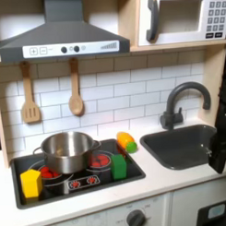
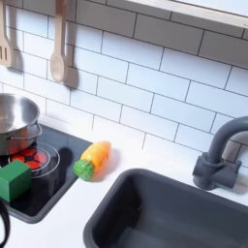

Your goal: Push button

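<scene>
Sitting on the range hood's (image 1: 57,38) front panel in the first exterior view: small dark buttons (image 1: 63,49), high above the stove (image 1: 76,181). Further up at that picture's right, a microwave keypad (image 1: 218,14). Resting on the stove in both exterior views: a steel pot (image 1: 67,150) and a green block (image 1: 119,166), with an orange toy vegetable (image 2: 93,160) just beside the stove's edge. Showing at the first exterior view's right edge, over the sink's (image 1: 181,149) corner, a dark arm (image 1: 220,150), well apart from the buttons; cannot tell the pincer's opening or any hold.

Wide frontal first exterior view, closer angled second exterior view, shared stove (image 1: 75,176), sink (image 2: 165,213)
</scene>
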You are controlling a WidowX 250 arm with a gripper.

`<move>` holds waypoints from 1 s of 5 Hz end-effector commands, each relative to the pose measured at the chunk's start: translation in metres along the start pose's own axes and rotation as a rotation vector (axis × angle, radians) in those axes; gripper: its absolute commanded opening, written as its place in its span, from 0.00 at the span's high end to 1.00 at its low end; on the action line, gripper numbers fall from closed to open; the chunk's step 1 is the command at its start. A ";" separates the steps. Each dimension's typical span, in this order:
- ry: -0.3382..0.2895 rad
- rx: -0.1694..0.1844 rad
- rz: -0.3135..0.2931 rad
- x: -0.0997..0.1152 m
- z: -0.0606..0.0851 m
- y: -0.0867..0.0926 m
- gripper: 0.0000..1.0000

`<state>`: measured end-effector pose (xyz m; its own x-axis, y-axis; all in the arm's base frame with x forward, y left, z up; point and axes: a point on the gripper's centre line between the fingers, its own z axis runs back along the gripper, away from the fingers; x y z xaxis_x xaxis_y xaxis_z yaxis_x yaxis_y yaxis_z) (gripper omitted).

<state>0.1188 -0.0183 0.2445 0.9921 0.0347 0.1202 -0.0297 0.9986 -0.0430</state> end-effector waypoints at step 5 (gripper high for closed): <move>-0.042 0.043 0.061 0.032 -0.001 0.027 0.00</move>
<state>0.1504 0.0099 0.2453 0.9829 0.0980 0.1556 -0.0976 0.9952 -0.0102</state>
